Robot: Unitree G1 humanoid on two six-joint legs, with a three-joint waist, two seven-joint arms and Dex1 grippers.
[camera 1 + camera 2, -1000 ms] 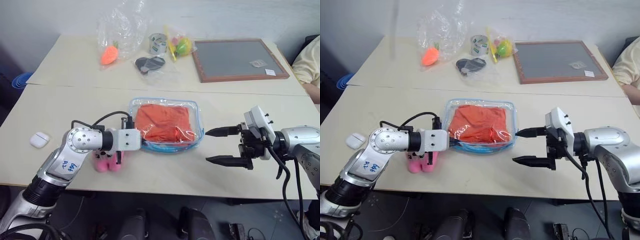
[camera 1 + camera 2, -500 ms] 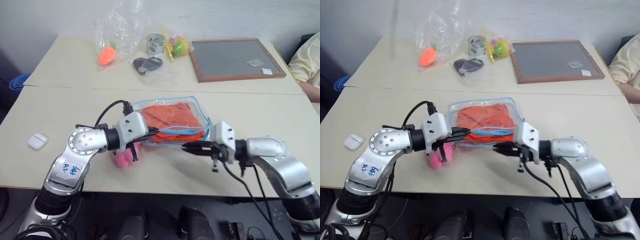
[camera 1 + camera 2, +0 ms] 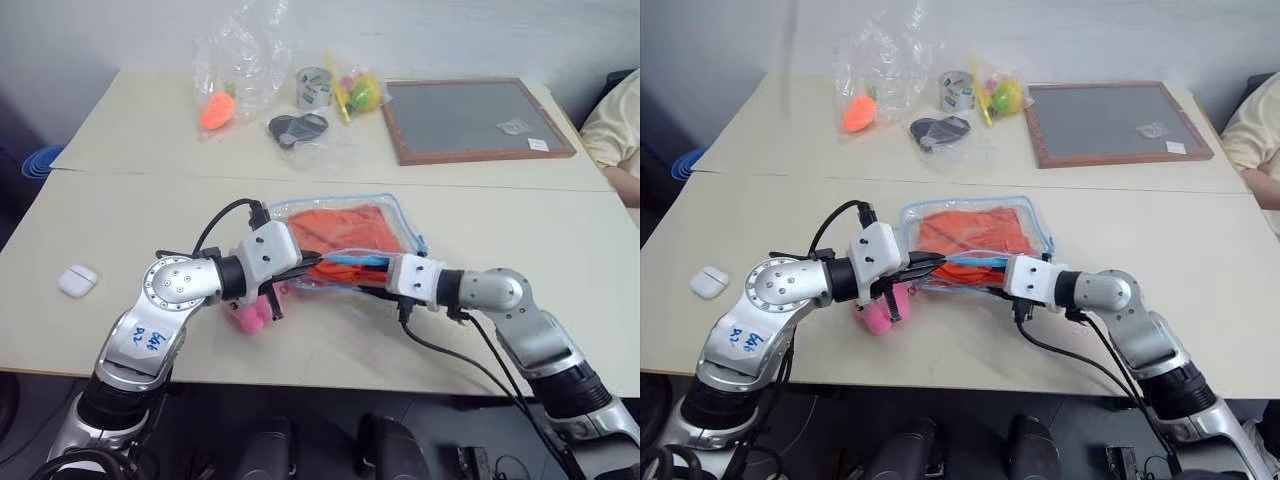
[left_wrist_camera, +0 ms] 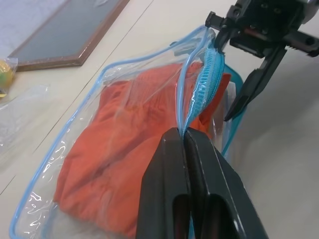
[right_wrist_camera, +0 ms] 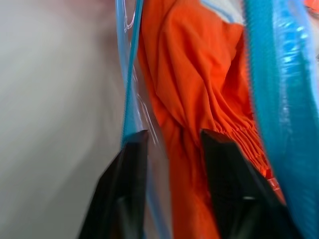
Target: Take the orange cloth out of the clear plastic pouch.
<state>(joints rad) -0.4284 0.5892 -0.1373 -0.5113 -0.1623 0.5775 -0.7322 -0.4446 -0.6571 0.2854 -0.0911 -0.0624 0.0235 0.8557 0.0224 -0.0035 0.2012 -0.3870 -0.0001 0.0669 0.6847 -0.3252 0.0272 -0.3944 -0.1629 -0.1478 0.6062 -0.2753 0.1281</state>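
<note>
Lying near the middle of the near bench (image 3: 120,210), the clear plastic pouch (image 3: 395,215) sits well in from every edge, with bare surface to its left and right and a strip of open bench between it and the front edge. A seam runs across just behind it, where a second bench begins. That far bench carries a crumpled clear bag (image 3: 240,60) with a small orange toy (image 3: 216,110), a roll of tape (image 3: 315,87), a dark object in plastic (image 3: 298,128), a yellow-green toy (image 3: 365,93) and a framed grey board (image 3: 475,118). On the near bench, a small white case (image 3: 78,279) lies far to the left, and a pink plush (image 3: 255,313) rests under the left forearm.

The orange cloth (image 3: 345,222) is inside the pouch, wrinkled and filling most of it. The left claw (image 4: 185,144) is clenched on the pouch's blue zipper edging (image 4: 209,79) at the near left corner, holding that edge raised off the bench. The right claw (image 5: 172,144) comes in from the right at the pouch's near edge, fingers parted: one finger (image 5: 124,169) lies outside the clear wall by the blue trim, the other (image 5: 224,164) against the cloth's folds at the mouth. It is not clamped on anything. The two claws sit close together along the same front edge.

A person's sleeve (image 3: 612,120) shows at the far right.
</note>
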